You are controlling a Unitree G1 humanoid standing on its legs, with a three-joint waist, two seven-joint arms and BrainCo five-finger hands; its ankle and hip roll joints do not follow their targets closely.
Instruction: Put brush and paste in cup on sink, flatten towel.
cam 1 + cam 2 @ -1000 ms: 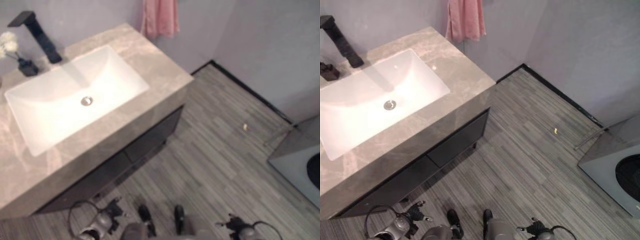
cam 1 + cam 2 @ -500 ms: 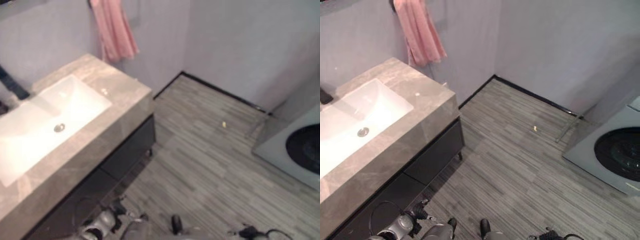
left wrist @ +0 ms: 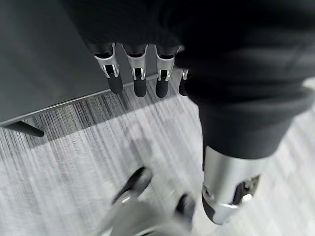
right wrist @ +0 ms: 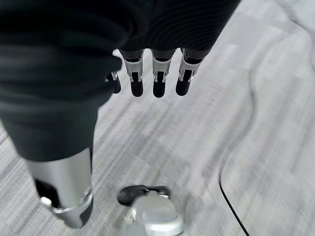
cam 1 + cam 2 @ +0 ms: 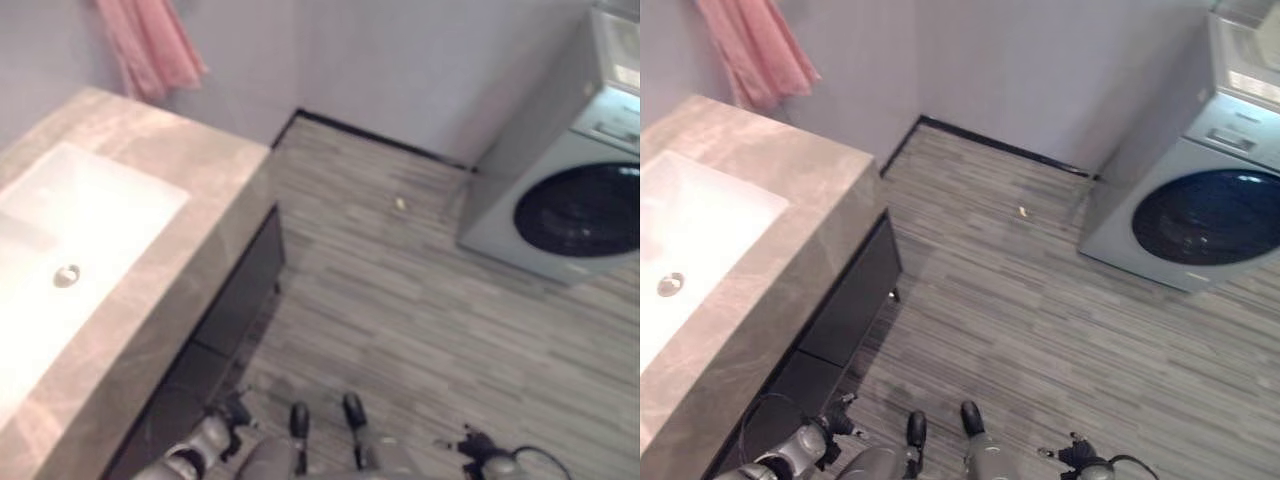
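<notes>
Step in hand: the robot stands on the wood-grain floor [image 5: 1040, 330] just right of the vanity, both arms hanging low, and nothing of the task looks begun, so I judge this a matter of turning away from the counter, towards the washing machine
Doing it well: face the open floor rather than the sink [image 5: 70, 230] and the stone counter [image 5: 190, 290]; the head looks mostly past them now, so brush, paste and cup cannot be picked out here, and they need finding before any reach
Towel: the pink towel [image 5: 755, 50] hangs on the far wall, above the far end of the counter, bunched in folds rather than spread; flattening it will call for a high reach, so stand close to that far end
Left hand: the left hand [image 3: 138, 73] hangs beside the dark cabinet front [image 3: 44, 54], fingers straight and relaxed, thumb apart, holding nothing and touching nothing
Right hand: the right hand [image 4: 155, 73] hangs over bare floor, fingers likewise loose and empty
Also in the room: a grey washing machine [image 5: 1190, 210] stands against the far wall to the right, well apart from the vanity, with a small pale scrap [image 5: 1022, 211] on the floor between them
Watch for: the cabinet edge sits near the left arm, so lift that hand clear while turning away
</notes>
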